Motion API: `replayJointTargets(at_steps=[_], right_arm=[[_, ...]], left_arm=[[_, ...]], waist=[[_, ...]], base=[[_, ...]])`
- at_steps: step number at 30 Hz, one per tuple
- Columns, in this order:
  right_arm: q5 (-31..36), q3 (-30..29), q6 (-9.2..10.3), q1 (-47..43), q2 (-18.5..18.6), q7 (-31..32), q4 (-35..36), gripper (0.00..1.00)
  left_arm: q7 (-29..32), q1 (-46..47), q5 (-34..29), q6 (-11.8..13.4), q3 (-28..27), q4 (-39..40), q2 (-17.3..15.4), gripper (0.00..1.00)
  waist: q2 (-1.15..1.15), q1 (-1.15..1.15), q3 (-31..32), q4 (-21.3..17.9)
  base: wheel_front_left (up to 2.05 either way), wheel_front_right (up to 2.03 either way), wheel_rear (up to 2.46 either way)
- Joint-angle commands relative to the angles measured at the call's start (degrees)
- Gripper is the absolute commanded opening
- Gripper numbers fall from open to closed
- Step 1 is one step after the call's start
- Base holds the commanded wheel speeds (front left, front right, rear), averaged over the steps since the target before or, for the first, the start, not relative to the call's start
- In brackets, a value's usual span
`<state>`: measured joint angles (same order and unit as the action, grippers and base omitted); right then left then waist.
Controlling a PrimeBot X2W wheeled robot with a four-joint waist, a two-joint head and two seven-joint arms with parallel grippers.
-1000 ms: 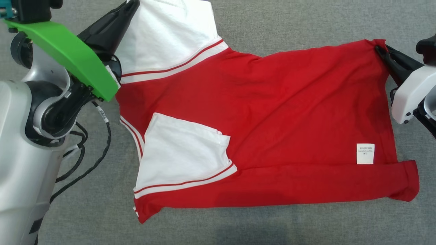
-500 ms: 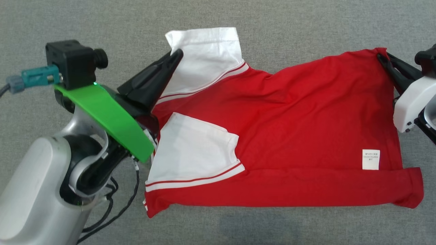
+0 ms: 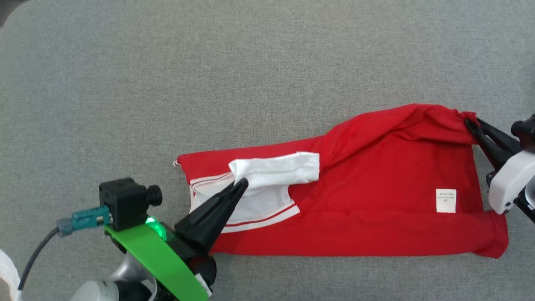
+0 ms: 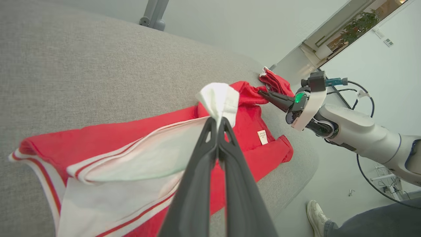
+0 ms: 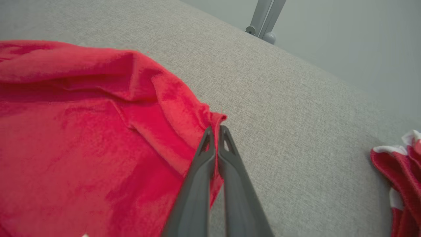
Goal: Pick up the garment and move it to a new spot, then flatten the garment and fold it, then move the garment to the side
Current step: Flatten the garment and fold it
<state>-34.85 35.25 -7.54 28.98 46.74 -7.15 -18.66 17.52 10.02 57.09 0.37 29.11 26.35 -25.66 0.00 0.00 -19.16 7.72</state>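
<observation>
The garment (image 3: 376, 175), a red jersey with white sleeves, lies on the grey surface, its far part doubled over toward me. A small white label (image 3: 446, 200) shows near the hem at the right. My left gripper (image 3: 241, 183) is shut on the tip of a white sleeve (image 3: 276, 169), held over the shirt's left end; the left wrist view shows the same pinch by the left gripper (image 4: 217, 121). My right gripper (image 3: 469, 122) is shut on the far right hem corner, a red fold of the garment (image 5: 82, 131) at the tips of the right gripper (image 5: 216, 129).
A second red-and-white bundle (image 5: 401, 164) lies on the grey fabric surface (image 3: 209, 83) beyond the right gripper. The surface's rounded edge (image 4: 296, 184) drops off at the right, where a person's shoe (image 4: 317, 210) stands on the floor. A metal post (image 5: 263, 23) rises behind.
My left gripper has carried the white sleeve toward me, folding the shirt's far part over the near part. The right gripper keeps its hold on the hem corner. The head camera has shifted.
</observation>
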Motion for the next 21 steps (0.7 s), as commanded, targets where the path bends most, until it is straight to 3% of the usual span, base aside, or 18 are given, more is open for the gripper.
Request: replayJointTargets(at_steps=[1, 9, 20, 21], right_arm=[[0.3, -0.48, 0.11, -1.2, 0.31, -0.64, 0.22, 0.0], [1.71, -2.38, 0.11, -5.1, 0.04, -2.05, -0.28, 0.0], [3.62, -1.42, 0.11, -5.4, -0.11, -2.41, 0.09, 0.0], [3.78, -1.32, 0.11, -5.54, 0.07, -2.44, 0.06, 0.0]], left_arm=[[-0.63, -1.76, 0.4, 0.14, 0.03, 0.09, -0.33, 0.0], [-4.25, -6.93, 1.75, 0.18, 0.9, -6.61, 2.56, 0.0], [-8.18, -1.71, 1.11, -0.23, 0.0, -21.53, 7.14, 0.0], [-8.42, -1.39, 1.07, -0.02, -0.09, -22.48, 7.44, 0.21]], waist=[[0.0, 0.0, 0.57, 0.19], [0.0, 0.0, 1.83, 0.82], [0.0, 0.0, 2.51, 1.0], [0.0, 0.0, 2.53, 0.89]], base=[[0.0, 0.0, 0.0], [0.0, 0.0, 0.0], [0.0, 0.0, 0.0], [0.0, 0.0, 0.0]])
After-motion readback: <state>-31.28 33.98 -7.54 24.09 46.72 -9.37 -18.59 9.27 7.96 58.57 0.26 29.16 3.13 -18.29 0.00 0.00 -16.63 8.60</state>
